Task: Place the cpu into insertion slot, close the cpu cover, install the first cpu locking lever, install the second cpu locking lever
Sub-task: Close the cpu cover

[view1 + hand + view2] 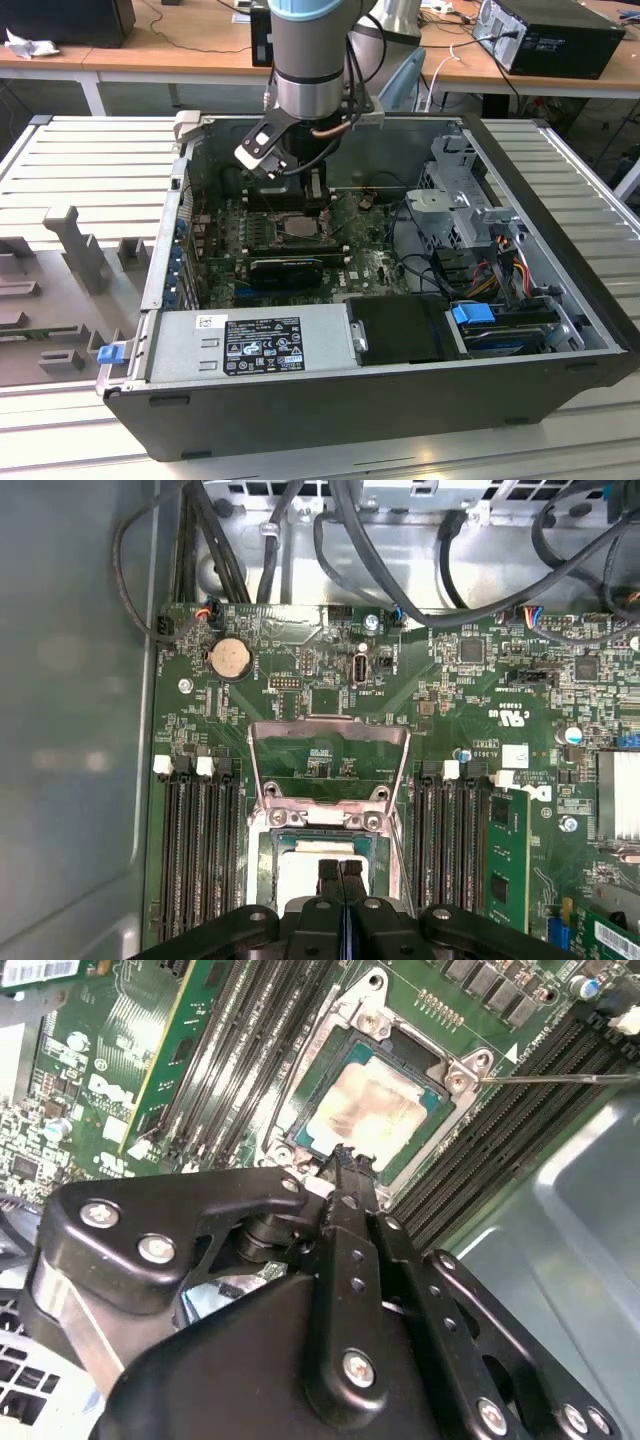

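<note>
The cpu [375,1110] lies flat in the insertion slot [300,1125] on the green motherboard, its silver face up. In the first wrist view the cpu [300,872] shows just under my fingertips. The cpu cover [328,742] stands open, tilted back from the socket, with the board visible through its cut-out. A thin locking lever [560,1077] sticks out beside the socket. My gripper [340,868] hovers right over the cpu's near edge with its fingers pressed together and nothing between them. From outside, the gripper [303,195] hangs inside the open case above the socket [296,230].
Long black memory slots [200,850] flank the socket, one with a green memory stick [508,870]. Black cables [400,550] cross the board's far edge. A black graphics card [285,268], the power supply [260,345] and a drive cage [460,205] crowd the case.
</note>
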You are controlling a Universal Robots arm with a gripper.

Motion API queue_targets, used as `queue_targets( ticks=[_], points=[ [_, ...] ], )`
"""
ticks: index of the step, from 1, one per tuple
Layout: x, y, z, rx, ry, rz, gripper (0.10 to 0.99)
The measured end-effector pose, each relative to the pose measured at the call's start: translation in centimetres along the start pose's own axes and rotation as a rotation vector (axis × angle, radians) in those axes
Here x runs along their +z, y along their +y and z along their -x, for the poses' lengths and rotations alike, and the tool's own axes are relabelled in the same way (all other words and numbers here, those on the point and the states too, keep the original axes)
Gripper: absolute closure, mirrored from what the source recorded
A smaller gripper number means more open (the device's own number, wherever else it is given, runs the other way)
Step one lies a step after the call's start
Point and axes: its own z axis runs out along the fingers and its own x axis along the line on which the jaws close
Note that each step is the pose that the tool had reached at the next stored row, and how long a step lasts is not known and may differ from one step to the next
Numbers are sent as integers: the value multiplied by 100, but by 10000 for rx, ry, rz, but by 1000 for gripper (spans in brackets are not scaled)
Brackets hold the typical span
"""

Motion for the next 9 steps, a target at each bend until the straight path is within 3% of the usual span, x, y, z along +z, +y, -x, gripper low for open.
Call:
queue_targets(
  ticks=[3,5,9],
  points=[
    [-25,36,0,-1,1,-1,980],
    [-126,55,-12,-2,-4,0,980],
    [-159,104,-15,0,-5,-2,980]
  ],
)
